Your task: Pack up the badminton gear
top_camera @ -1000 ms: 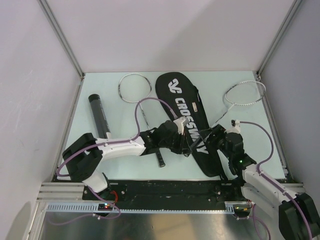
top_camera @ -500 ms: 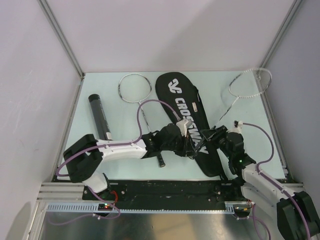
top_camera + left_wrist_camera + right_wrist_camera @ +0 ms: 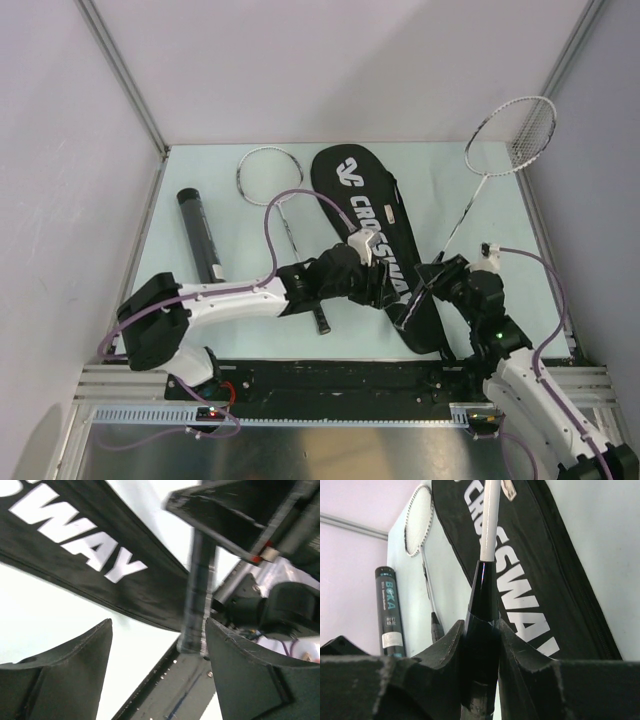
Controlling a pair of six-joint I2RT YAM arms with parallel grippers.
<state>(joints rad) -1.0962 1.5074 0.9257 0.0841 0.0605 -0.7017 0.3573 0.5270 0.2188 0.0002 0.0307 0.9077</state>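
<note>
My right gripper (image 3: 432,283) (image 3: 481,640) is shut on the black handle of a silver racquet (image 3: 512,135) (image 3: 490,515). That racquet slants up, with its head raised over the back right corner. The black CROSSWAY bag (image 3: 372,225) (image 3: 535,585) (image 3: 95,555) lies flat mid-table. My left gripper (image 3: 385,285) (image 3: 159,665) hovers open over the bag's near end. The held handle's butt (image 3: 197,595) shows close beside its right finger (image 3: 250,670). A second racquet (image 3: 268,175) (image 3: 420,525) lies left of the bag. The black tube (image 3: 200,235) (image 3: 390,610) lies at far left.
Grey walls with metal corner posts (image 3: 125,75) close in the table on three sides. A black rail (image 3: 340,375) runs along the near edge by the arm bases. Purple cables (image 3: 275,215) loop above both arms.
The right gripper closed on the racquet handle and swung the racquet's head up toward the back right. The left gripper's jaws opened and the arm rose slightly.
</note>
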